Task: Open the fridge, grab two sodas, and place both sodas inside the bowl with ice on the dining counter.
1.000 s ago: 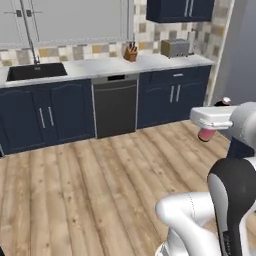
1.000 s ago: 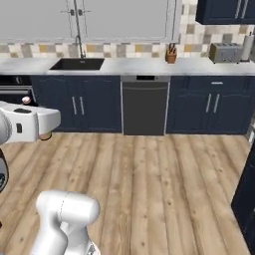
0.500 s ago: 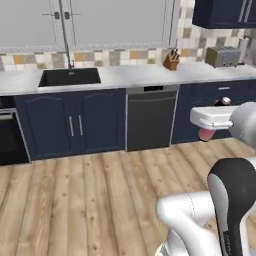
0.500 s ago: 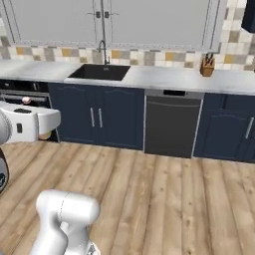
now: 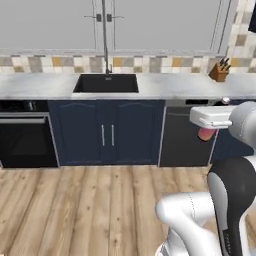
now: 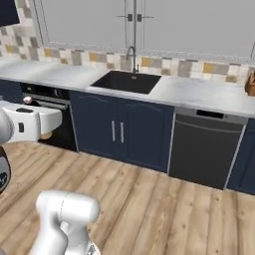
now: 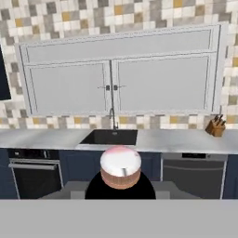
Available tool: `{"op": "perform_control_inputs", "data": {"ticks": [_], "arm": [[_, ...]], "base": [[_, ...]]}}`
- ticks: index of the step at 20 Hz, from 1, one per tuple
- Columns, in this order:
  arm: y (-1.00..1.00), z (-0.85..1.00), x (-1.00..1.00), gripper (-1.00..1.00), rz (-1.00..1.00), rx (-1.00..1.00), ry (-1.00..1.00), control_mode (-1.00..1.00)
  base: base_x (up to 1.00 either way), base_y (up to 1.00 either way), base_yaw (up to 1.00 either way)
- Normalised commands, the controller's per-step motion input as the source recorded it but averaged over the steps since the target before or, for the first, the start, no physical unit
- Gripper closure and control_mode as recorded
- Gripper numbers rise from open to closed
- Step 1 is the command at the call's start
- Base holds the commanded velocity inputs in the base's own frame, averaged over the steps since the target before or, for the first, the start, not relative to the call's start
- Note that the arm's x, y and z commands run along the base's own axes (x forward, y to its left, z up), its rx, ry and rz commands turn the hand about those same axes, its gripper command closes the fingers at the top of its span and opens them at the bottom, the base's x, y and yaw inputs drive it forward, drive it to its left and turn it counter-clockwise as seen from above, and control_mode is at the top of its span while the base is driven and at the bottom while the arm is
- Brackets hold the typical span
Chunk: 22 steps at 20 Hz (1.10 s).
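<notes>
My gripper (image 5: 205, 128) is shut on the pink soda (image 5: 206, 134), which hangs just under the white hand at the right of the left base view. The right base view has the same hand at its left edge, with the soda (image 6: 47, 134) peeking out below it. Seen from the hand, the soda's (image 7: 121, 167) round silvery-white end with a copper-pink band sits low in the middle, in front of the gripper (image 7: 121, 185). The fridge, the bowl with ice and the dining counter are out of view.
Ahead runs a navy counter with a black sink (image 5: 106, 83) and faucet (image 5: 106, 60) under a wide window. A dishwasher (image 6: 206, 147) stands to the right, an oven (image 5: 25, 140) to the left, a knife block (image 5: 219, 72) on the worktop. Wooden floor (image 5: 90, 210) lies between.
The whole picture has swept to the right, so the base has turned left: the sink has come to the middle and the oven has come into view. The soda stays in the shut gripper.
</notes>
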Motion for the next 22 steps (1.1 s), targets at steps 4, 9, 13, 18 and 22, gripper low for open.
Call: {"op": "perform_control_inputs", "data": {"ticks": [4,9,13,18,22], "arm": [[0.0,0.0,0.0,1.0,0.0,0.0,0.0,1.0],[0.0,0.0,0.0,1.0,0.0,0.0,0.0,1.0],[0.0,0.0,0.0,1.0,0.0,0.0,0.0,1.0],[0.0,0.0,0.0,1.0,0.0,0.0,0.0,1.0],[0.0,0.0,0.0,1.0,0.0,0.0,0.0,1.0]], "base": [[0.63,0.42,0.37],[0.72,0.43,0.34],[0.81,0.18,0.39],[0.79,0.04,0.46],[0.85,0.0,0.46]]}}
